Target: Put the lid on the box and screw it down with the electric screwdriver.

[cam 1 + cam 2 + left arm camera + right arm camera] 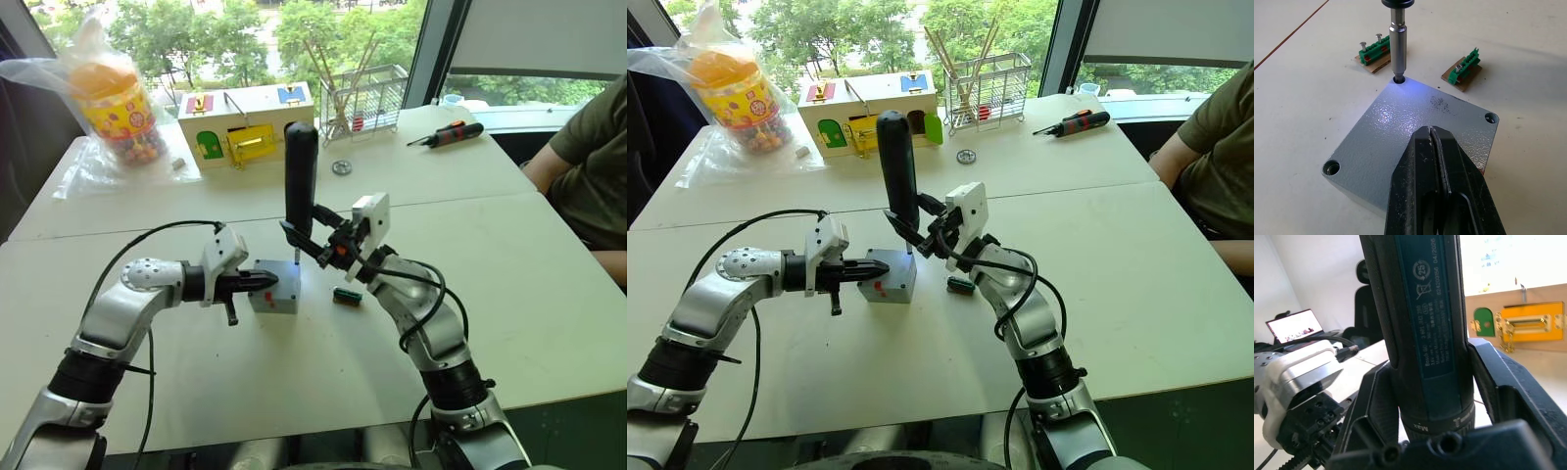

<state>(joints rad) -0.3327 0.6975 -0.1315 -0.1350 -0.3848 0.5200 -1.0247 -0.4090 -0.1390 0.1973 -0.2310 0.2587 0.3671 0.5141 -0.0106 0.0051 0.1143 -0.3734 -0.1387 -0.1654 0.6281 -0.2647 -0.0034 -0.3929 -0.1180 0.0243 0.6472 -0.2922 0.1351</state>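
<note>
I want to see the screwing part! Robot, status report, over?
Left end effector shut, pressing on lid. Right end effector shut on electric screwdriver, bit in corner hole. Nothing in the way.

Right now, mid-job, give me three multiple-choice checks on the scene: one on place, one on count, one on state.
1. Where does the bit of the dark blue-black cylindrical electric screwdriver sit?
A. in a corner hole of the flat grey square lid
B. on the bare table
C. at the lid's centre

2. How many small green terminal blocks lie beyond the grey plastic box?
A. one
B. two
C. four

3. How is the left gripper?
A. wide open
B. shut, over the lid
C. holding the screwdriver

Answers: 1 A, the tip stands in a corner hole; 2 B, two show in the left wrist view; 3 B, its fingers meet above the lid.
</note>
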